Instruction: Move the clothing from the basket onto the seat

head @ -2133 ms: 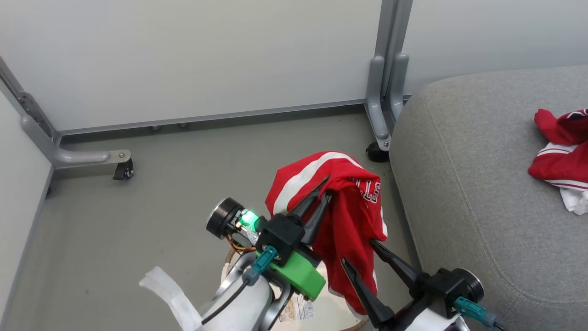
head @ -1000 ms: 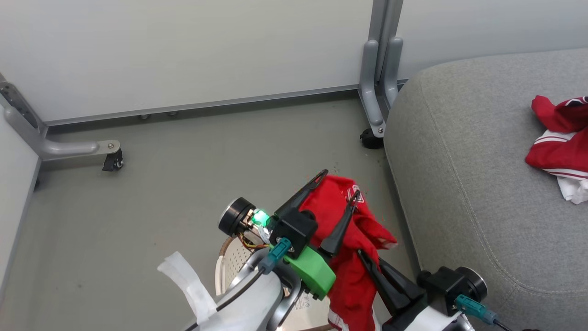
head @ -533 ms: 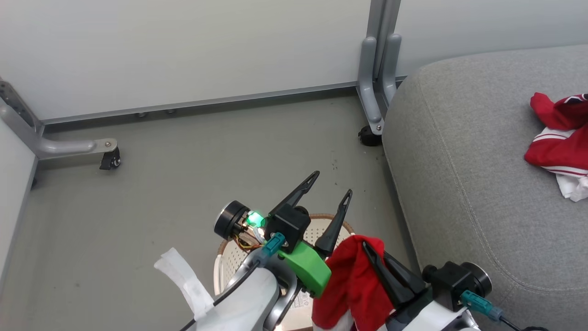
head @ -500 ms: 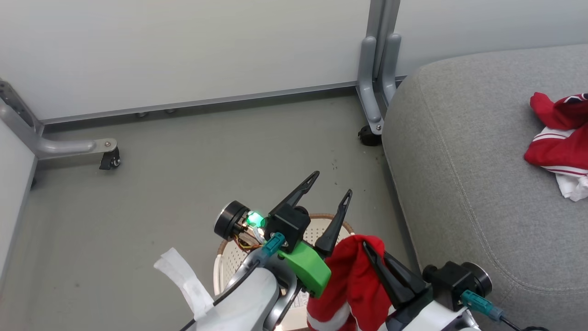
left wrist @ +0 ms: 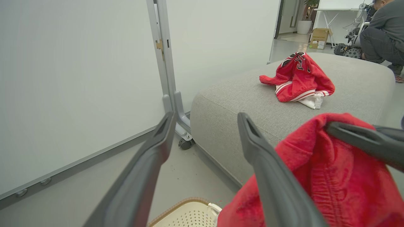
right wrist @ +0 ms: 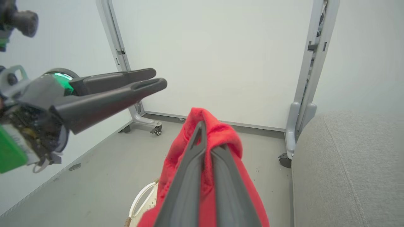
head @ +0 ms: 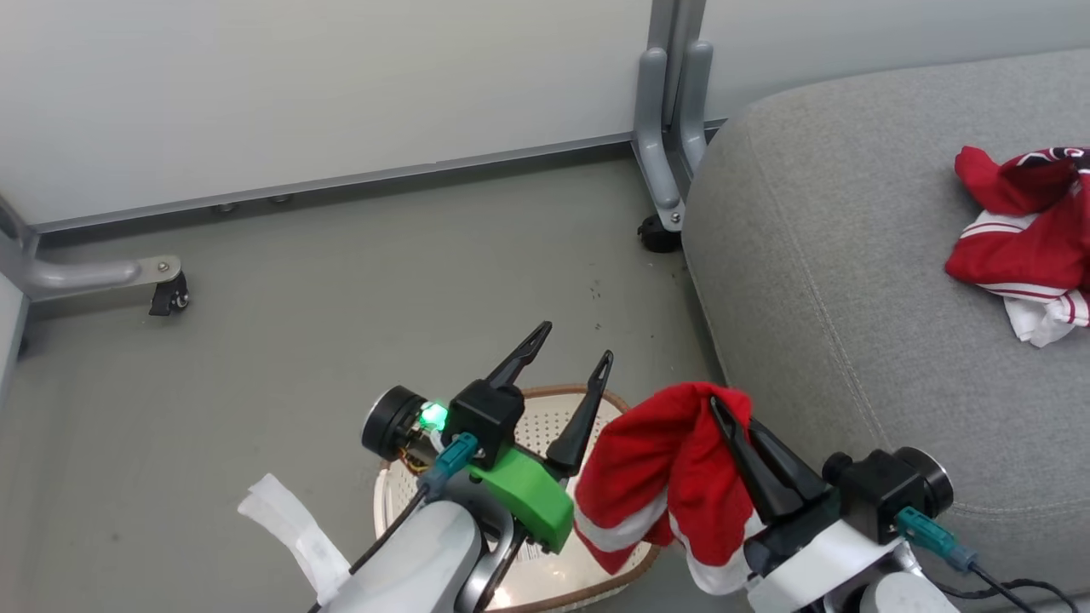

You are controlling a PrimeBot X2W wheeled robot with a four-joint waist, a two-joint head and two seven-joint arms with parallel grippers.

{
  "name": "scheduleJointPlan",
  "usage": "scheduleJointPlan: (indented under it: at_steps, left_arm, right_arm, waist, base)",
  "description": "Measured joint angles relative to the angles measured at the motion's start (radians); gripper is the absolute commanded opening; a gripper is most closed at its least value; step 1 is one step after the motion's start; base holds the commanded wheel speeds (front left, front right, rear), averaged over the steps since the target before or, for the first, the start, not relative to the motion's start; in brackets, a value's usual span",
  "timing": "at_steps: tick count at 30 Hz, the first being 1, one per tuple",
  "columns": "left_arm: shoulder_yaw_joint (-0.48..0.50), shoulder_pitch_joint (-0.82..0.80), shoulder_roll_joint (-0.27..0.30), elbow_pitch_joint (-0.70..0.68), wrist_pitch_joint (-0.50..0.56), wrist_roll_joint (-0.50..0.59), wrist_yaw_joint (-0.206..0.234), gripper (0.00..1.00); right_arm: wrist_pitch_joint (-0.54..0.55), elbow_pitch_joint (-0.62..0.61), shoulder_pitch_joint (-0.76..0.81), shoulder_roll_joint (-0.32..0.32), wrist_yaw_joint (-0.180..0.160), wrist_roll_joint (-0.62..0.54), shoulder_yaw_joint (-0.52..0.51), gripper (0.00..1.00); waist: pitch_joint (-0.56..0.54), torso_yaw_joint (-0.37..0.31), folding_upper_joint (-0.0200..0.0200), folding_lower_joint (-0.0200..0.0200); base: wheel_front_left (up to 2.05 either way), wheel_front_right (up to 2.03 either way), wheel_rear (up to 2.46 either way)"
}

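My left fingers are now hanging open and empty; my right fingers alone are pinching the red garment, heading for the seat.

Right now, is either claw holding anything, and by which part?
The right claw is shut on a red garment, pinching a bunched fold at its top while the rest hangs below. The left claw is open and holds nothing.

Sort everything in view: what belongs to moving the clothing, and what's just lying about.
Job: red garment held by the right gripper, open left gripper, basket, seat, clothing pile on it.
Lying about: partition panels, castor, cardboard box, person beyond the seat.
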Motion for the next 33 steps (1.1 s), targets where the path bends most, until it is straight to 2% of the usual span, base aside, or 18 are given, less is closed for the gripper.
scheduleJointPlan:
  at_steps: [5, 11, 22, 33]
  left_arm:
    - [0.035, 0.037, 0.035, -0.026, -0.004, 0.007, -0.03, 1.0]
    - [0.115, 0.111, 0.062, -0.066, -0.007, 0.051, -0.035, 1.0]
    - [0.23, 0.229, 0.072, -0.157, -0.007, 0.13, -0.081, 1.0]
    - [0.261, 0.258, 0.071, -0.179, -0.007, 0.194, -0.116, 1.0]
  right_arm:
    - [0.0, -0.04, -0.008, 0.003, 0.0, -0.024, -0.038, 0.0]
    - [0.0, -0.08, -0.008, 0.004, 0.0, -0.042, -0.071, 0.0]
    - [0.0, -0.175, 0.002, 0.027, 0.0, -0.063, -0.131, 0.0]
    - [0.0, -0.234, 0.009, 0.056, 0.0, -0.079, -0.18, 0.0]
  waist:
    - [0.021, -0.043, 0.0, 0.0]
    - [0.049, -0.11, 0.0, 0.0]
    - [0.094, -0.258, 0.0, 0.0]
    - [0.147, -0.375, 0.0, 0.0]
  base:
    - [0.0, 0.0, 0.0]
    - [0.0, 0.0, 0.0]
    - [0.0, 0.0, 0.0]
    - [0.0, 0.0, 0.0]
